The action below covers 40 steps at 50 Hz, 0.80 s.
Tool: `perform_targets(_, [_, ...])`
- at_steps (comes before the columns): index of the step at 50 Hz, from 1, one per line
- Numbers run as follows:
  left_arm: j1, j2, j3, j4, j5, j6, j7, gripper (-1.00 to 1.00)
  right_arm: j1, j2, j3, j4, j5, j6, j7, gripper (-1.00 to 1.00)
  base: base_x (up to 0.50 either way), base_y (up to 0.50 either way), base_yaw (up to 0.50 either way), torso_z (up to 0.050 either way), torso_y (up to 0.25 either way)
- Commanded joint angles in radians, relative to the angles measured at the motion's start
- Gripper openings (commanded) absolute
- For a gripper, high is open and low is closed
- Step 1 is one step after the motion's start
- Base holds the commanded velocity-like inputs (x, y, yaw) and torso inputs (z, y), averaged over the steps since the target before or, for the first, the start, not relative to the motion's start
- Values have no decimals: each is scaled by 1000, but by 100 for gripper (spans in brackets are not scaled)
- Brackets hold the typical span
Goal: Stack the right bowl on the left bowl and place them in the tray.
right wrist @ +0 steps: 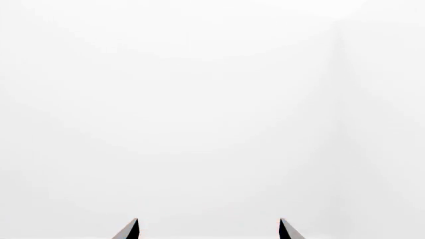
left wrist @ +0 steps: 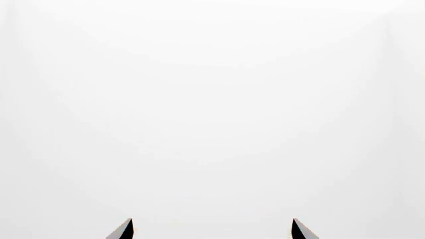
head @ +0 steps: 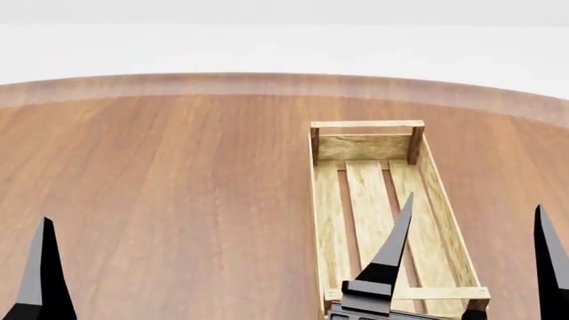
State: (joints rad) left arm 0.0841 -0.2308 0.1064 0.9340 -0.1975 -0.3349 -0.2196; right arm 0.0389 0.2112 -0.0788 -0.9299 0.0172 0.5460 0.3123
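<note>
Both grippers wear long, tapering black fingers ending in sharp points, glossy with grey sheen along flat faces. The right gripper (head: 471, 220) shows an angular, stepped black mount; the left gripper (head: 44, 267) matches.

Your table (head: 178, 200) looks like smooth reddish-brown wood with long straight grain and a soft satin sheen, paler along its far rim. The tray (head: 440, 200) in front of you is light, raw-looking slatted wood, matt and knotty, with darker corner posts. Your right gripper (head: 471, 267) has fingers (head: 391, 247) of black, smooth, faintly glossy plastic or metal
</note>
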Motion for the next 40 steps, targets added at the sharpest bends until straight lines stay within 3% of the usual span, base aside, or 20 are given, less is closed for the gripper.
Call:
perform_targets(1, [2,-8,6,-4,-3,9,-6,100,-1,12,-18,5,-56,20,52,100,0,0,0,0,0])
perform_targets(18, [-6,-28,18,13,-16,-8,-35,100,-32,22,9,1,-17,-59,62,100,0,0,24,0,0])
perform_targets(40, [-5,-48,28,6,-27,7,-55,100,-32,48,-21,5,-23,-65,69,100,0,0,500,0,0])
